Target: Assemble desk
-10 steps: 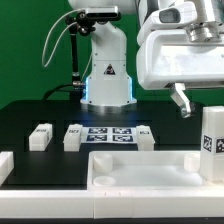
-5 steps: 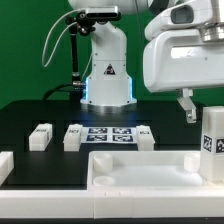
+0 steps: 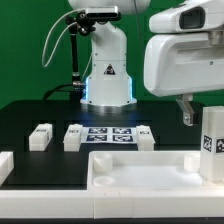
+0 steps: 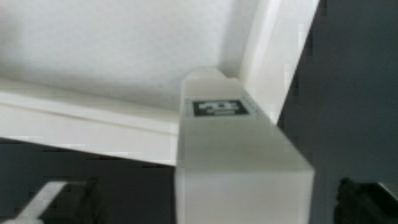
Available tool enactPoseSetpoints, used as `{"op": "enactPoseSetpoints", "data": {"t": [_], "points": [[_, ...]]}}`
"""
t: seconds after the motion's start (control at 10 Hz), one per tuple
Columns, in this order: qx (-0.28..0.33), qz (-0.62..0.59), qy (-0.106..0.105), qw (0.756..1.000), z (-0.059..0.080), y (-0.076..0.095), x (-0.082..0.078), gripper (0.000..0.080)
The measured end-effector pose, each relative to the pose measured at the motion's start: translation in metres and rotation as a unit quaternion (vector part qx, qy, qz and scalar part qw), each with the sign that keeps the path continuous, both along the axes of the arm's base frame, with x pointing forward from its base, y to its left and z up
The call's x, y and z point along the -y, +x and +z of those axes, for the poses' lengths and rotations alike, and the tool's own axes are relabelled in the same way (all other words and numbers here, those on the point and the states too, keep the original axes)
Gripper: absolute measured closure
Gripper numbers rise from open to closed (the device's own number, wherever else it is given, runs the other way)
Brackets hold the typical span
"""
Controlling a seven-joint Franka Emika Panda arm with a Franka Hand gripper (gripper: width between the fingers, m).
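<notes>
Claw [image 4: 210, 198] spread about as wide as it goes, nothing in it. I'm hanging right above the upright leg [image 4: 231, 150]. In the wrist view its side face with the little tag [image 4: 221, 104] fills the middle, and there's a jaw showing on either side with daylight between each one and the plastic. No contact.

From the exterior view, one finger [image 3: 186, 108] hangs just beside the leg's top, on the exterior view's left. The other one I can't see there.

The leg itself stands tall at the corner of the panel [image 3: 120, 157], on the exterior view's right. Whether it's seated in that corner or only standing against it, I can't tell. Its foot is hidden.

My read on handling: hard white plastic, so stiff and probably light, with smooth sides that could slide in the jaws. It's narrow and upright, so a nudge from one finger arriving first may well tip it. I'd centre on it and take the two flat opposite faces a little below the top, keeping the squeeze square.

Just past it, the panel lies flat and open side up across the front of the black table [image 3: 30, 115], wide and shallow. That looks like something to push or pinch by its rim, not to lift from the middle.

Further back lies a loose leg [image 3: 40, 136], well apart on the exterior view's left. A second leg [image 3: 73, 137] and a third leg [image 3: 143, 137] lie on their sides at either end of the marker board [image 3: 108, 135]. Behind all that is my arm's base [image 3: 107, 75].
</notes>
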State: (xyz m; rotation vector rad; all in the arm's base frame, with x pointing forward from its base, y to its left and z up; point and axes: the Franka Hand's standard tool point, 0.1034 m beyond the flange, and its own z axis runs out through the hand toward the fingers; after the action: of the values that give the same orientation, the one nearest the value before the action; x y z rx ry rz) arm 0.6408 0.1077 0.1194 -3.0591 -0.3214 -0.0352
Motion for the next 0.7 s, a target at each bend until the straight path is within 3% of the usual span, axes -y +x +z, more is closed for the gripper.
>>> {"op": "enactPoseSetpoints", "data": {"t": [0.1,0.3,0.5,0.7], "points": [[-0.001,-0.006,0.0,1.0,-0.0003,-0.0002,-0.0001,0.0165],[-0.005,-0.057,0.003,0.998,-0.0004,-0.0004,-0.001,0.0514],[-0.008,-0.113,0.004,0.994,-0.0005,-0.0003,-0.0008,0.0512],[-0.003,-0.241,0.002,0.97,-0.0011,0.0,-0.0019,0.0512]]}}
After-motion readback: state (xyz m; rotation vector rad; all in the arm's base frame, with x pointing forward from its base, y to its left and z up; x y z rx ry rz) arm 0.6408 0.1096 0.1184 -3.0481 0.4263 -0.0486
